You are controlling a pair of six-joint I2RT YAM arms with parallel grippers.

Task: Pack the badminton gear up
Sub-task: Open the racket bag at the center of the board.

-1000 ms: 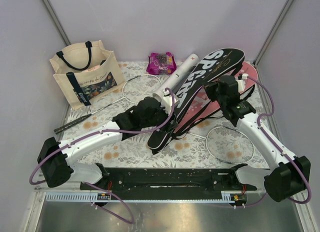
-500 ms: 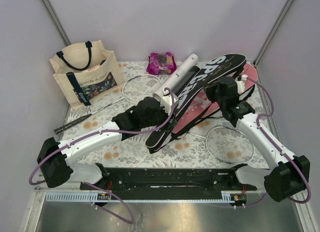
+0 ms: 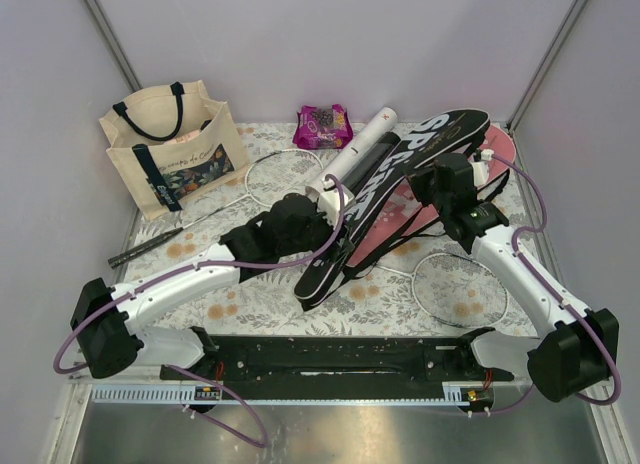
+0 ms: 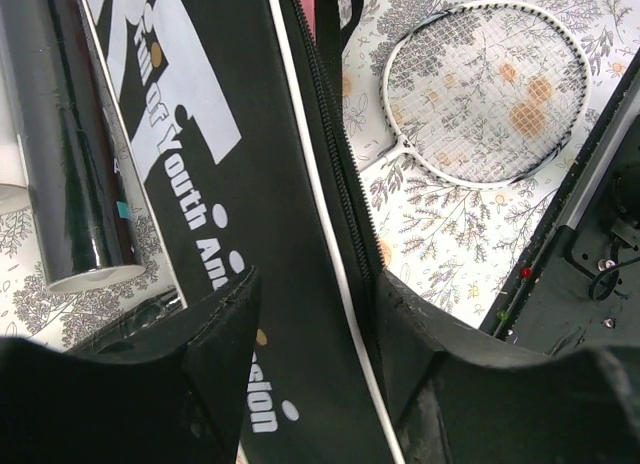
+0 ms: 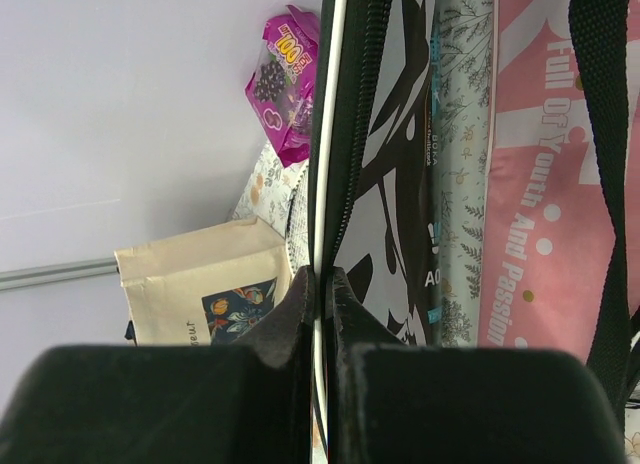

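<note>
The black SPORT cover (image 3: 400, 174) stands tilted up on its edge across the middle. My right gripper (image 3: 440, 179) is shut on the cover's white-piped rim (image 5: 322, 274). My left gripper (image 3: 325, 219) is at the cover's narrow lower end, jaws apart, with the cover's zipper edge (image 4: 330, 184) running between the fingers. Beneath lies the pink cover (image 3: 495, 142), also in the right wrist view (image 5: 540, 204). A white tube (image 3: 362, 144) and a black tube (image 4: 70, 154) lie beside the black cover. One racket (image 3: 283, 174) lies at left, another racket (image 3: 460, 289) at right.
A cream tote with navy handles (image 3: 170, 149) stands at the back left. A purple-pink snack packet (image 3: 322, 126) lies by the back wall. The black base rail (image 3: 330, 359) runs along the near edge. Grey walls close in the floral table (image 3: 250, 294).
The black cover has tipped further up onto its edge and looks narrower from above. My left arm has drawn slightly to the left. The right arm has barely shifted.
</note>
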